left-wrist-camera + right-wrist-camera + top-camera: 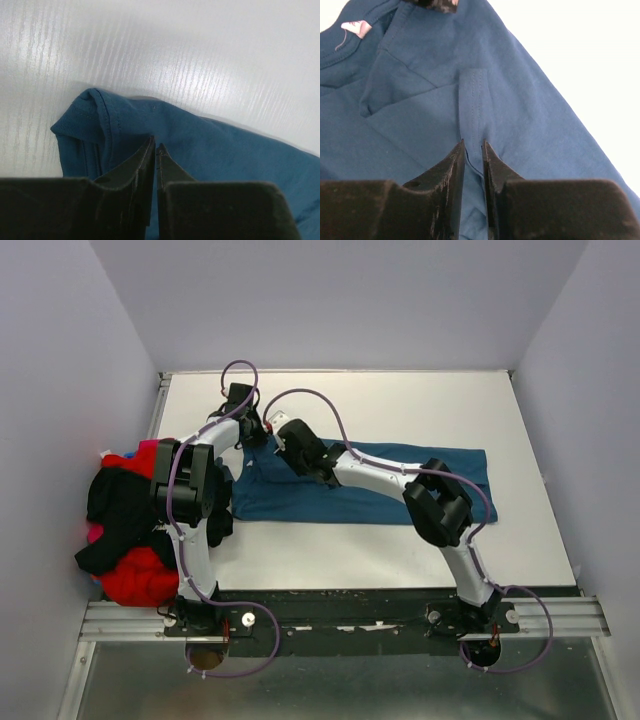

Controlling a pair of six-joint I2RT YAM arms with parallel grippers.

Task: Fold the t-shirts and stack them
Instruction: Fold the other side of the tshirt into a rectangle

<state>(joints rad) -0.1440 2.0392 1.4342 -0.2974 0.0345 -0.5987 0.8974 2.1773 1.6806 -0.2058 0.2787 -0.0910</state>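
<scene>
The teal-blue t-shirt lies as a long folded strip across the middle of the table. My left gripper is at its far-left corner and pinches the cloth near a hem; its jaws are pressed together on the teal-blue t-shirt. My right gripper sits right beside it, near the collar tag. Its jaws are slightly open around a hemmed fold of the teal-blue t-shirt. A red shirt, a black shirt and a bit of magenta cloth lie heaped at the table's left edge.
The white table has tall walls at the back and sides. The heap of shirts hangs over the left edge beside the left arm's elbow. The right arm's forearm lies over the teal-blue shirt.
</scene>
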